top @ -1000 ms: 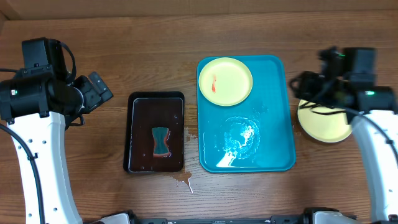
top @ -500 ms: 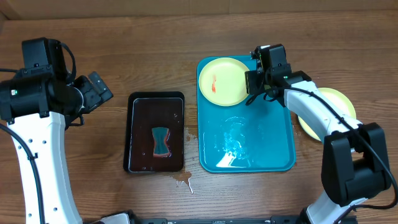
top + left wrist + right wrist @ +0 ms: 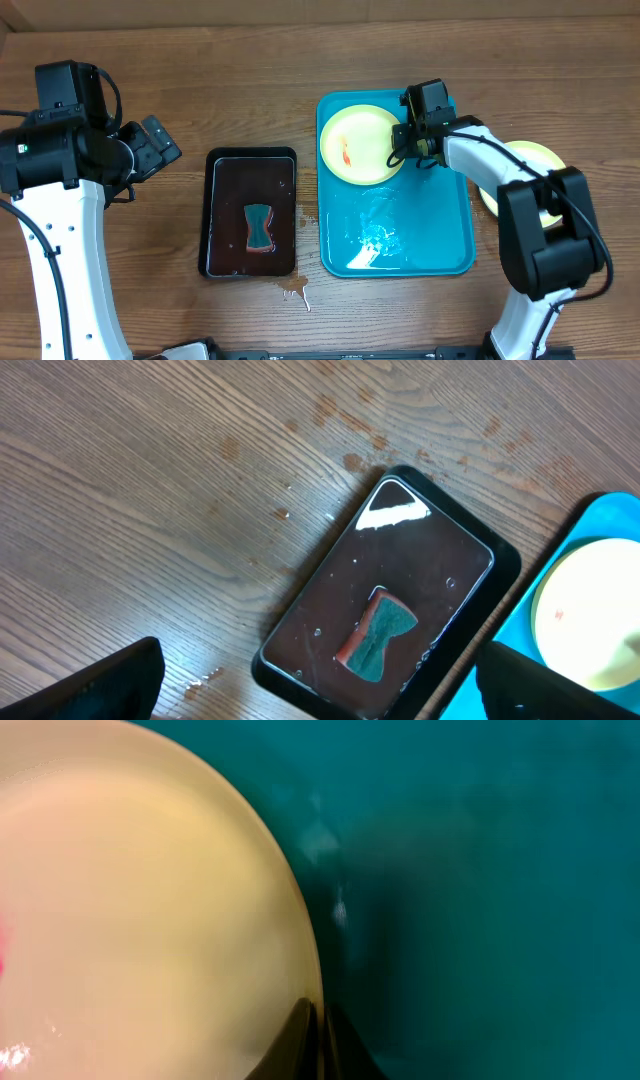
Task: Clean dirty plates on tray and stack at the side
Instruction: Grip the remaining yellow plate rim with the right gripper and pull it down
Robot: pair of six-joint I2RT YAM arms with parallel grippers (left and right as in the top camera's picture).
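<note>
A pale yellow-green plate [image 3: 360, 145] with a red-orange smear lies at the far end of the teal tray [image 3: 445, 240]. My right gripper [image 3: 402, 140] is shut on this plate's right rim. In the right wrist view the rim [image 3: 200, 900] is pinched between the fingers [image 3: 318, 1035]. A second yellow-green plate [image 3: 535, 160] lies on the table right of the tray, partly hidden by my right arm. No pale blue-white plate shows. My left gripper [image 3: 163, 140] hangs open and empty left of the black tray; its fingers [image 3: 320, 690] are wide apart.
A black tray [image 3: 222, 170] holding dark water and a teal and orange sponge [image 3: 259, 226] stands left of the teal tray; it also shows in the left wrist view [image 3: 440, 550]. A wet sheen [image 3: 385, 225] covers the teal tray's middle. Small spills [image 3: 295, 292] mark the table.
My right arm swung left from the side plate onto the tray and closed on the smeared plate's right rim. That plate shifted slightly toward the tray's middle. The left arm stayed still.
</note>
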